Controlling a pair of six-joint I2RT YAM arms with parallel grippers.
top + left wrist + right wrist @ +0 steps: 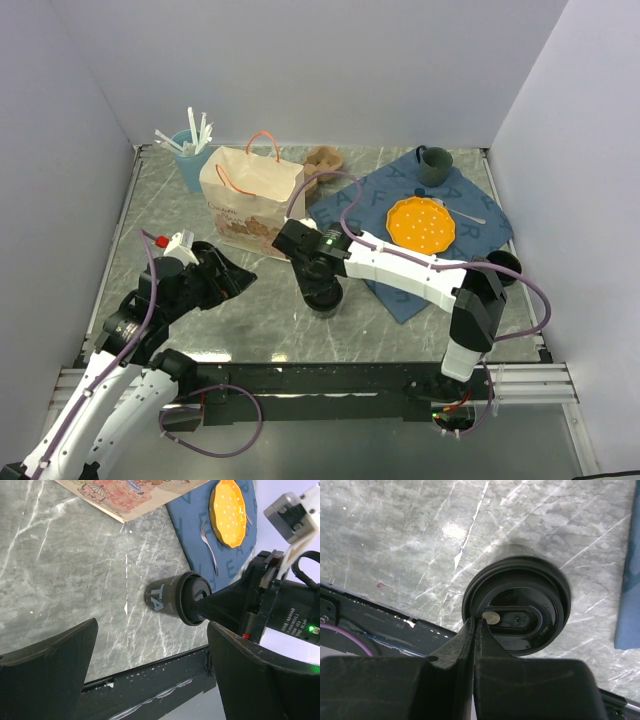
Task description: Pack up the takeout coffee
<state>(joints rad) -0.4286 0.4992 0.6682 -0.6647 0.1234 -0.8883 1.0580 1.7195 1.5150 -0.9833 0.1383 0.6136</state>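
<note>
1 view, R wrist: right gripper [476,623] closed at lid of takeout coffee [532,605]

Bright, even overhead light left mild glare on the grey marbled desk [250,310]; the small black takeout coffee cup [542,592] cast a soft shadow.

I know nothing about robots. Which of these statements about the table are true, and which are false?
1. The coffee cup stands on the table, outside the paper bag. True.
2. The right tool is wide open. False: it is shut, with its tips at the cup's lid.
3. The left tool is open and holds nothing. True.
4. The orange plate lies inside the bag. False: it lies on the blue cloth.
</note>
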